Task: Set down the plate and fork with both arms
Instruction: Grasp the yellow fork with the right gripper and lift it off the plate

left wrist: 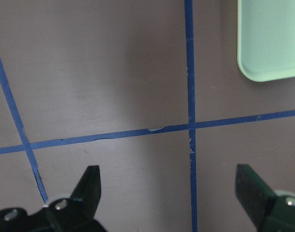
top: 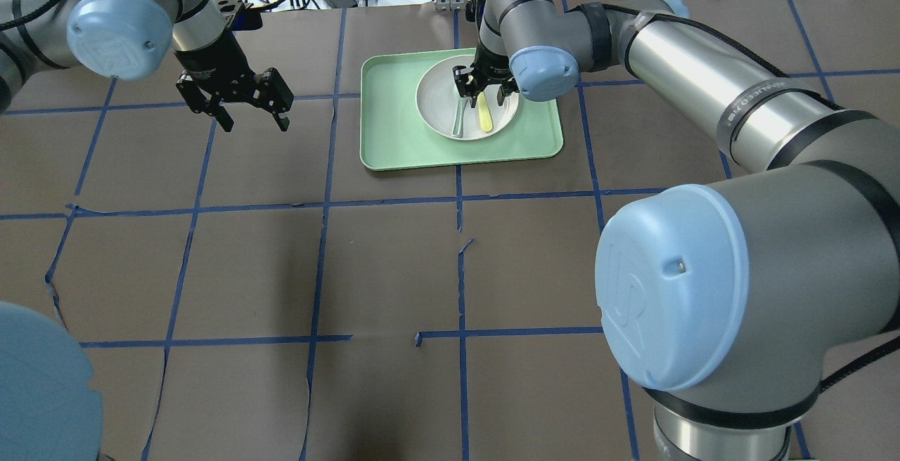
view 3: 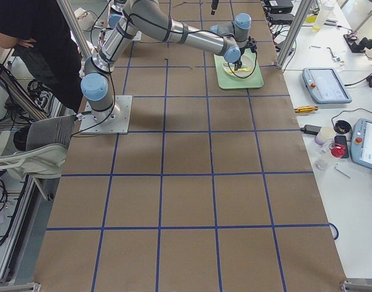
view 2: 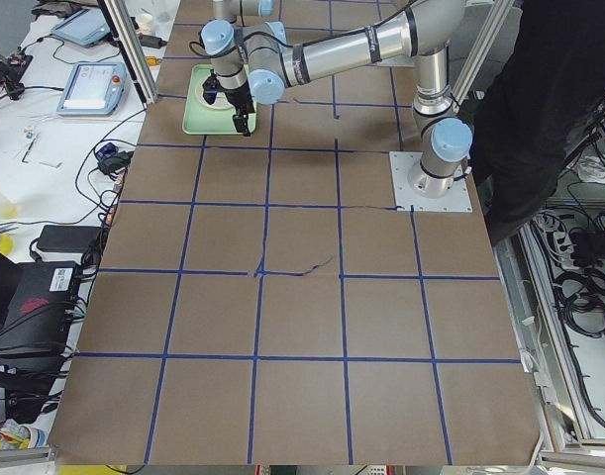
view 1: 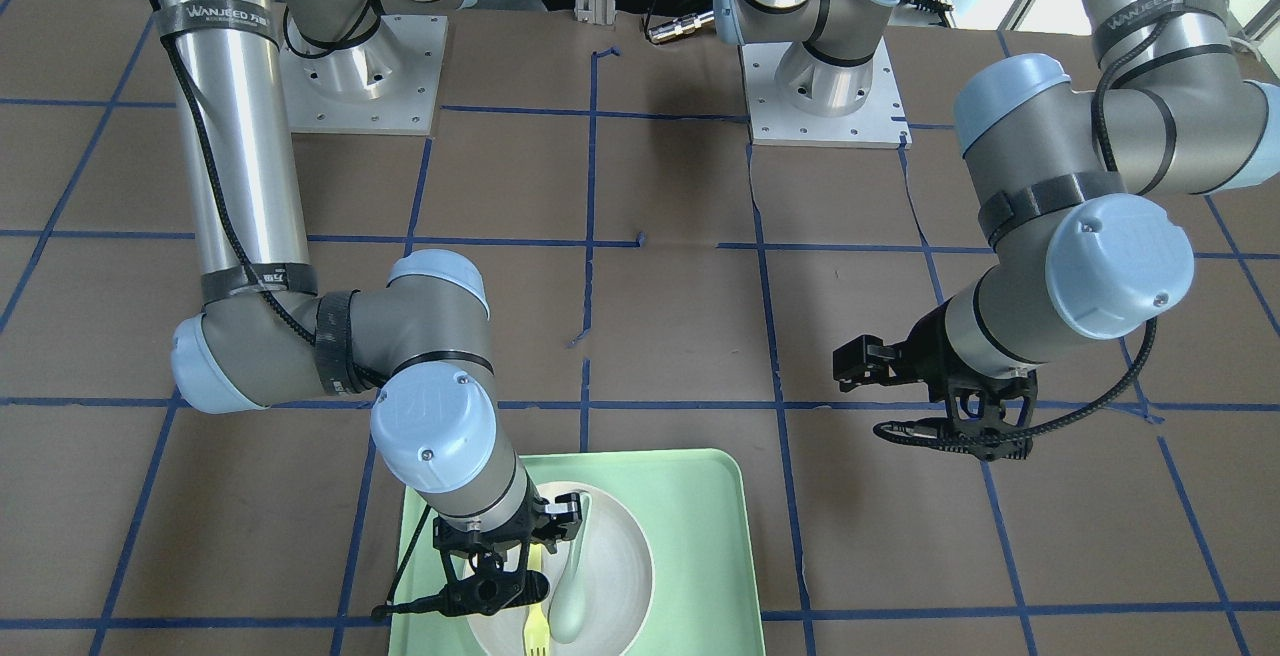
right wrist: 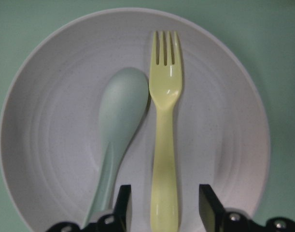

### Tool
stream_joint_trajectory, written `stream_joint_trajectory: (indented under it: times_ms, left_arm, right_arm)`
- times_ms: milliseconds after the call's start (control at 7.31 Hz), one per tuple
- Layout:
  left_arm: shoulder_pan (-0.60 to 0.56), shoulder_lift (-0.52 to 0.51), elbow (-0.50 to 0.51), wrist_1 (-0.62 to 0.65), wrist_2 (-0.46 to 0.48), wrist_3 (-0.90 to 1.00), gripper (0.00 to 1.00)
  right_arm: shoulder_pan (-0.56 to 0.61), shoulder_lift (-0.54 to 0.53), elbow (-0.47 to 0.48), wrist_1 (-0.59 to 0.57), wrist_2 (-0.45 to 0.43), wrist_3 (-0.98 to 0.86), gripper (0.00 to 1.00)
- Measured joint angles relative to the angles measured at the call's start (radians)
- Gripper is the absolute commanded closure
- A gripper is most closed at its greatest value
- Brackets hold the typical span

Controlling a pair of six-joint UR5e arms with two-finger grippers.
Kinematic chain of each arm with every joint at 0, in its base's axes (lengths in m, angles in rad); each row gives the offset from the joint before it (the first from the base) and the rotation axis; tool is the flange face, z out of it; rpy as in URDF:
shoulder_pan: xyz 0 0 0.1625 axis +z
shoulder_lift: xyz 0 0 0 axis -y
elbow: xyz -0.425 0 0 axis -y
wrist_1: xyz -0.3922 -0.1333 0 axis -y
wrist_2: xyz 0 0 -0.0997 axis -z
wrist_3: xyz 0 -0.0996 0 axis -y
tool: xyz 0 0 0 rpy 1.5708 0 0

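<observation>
You had lifted nothing yet: the right gripper stood spread astride the fork, lying in the plate at the wrist view's centre, while the left gripper hung wide and empty, upper left overhead

Right gripper is low over the plate, at the fork handle. Tines point away from the robot. Grey-green spoon lies just beside the fork, in the plate. The plate sits on the mint tray. Left gripper hangs well apart, over the taped table.
</observation>
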Motion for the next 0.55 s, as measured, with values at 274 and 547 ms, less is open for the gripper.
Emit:
stream_joint_trajectory:
  times_ms: [274, 547]
  left_arm:
    - [0.007, -0.001, -0.006, 0.001, -0.001, 0.002, 0.0]
    - [0.013, -0.001, -0.016, 0.005, -0.001, 0.009, 0.0]
  right_arm:
    - [0.001, 0.028, -0.001, -0.036, 0.004, -0.016, 0.47]
    - [0.001, 0.041, -0.002, -0.043, 0.005, -0.022, 0.88]
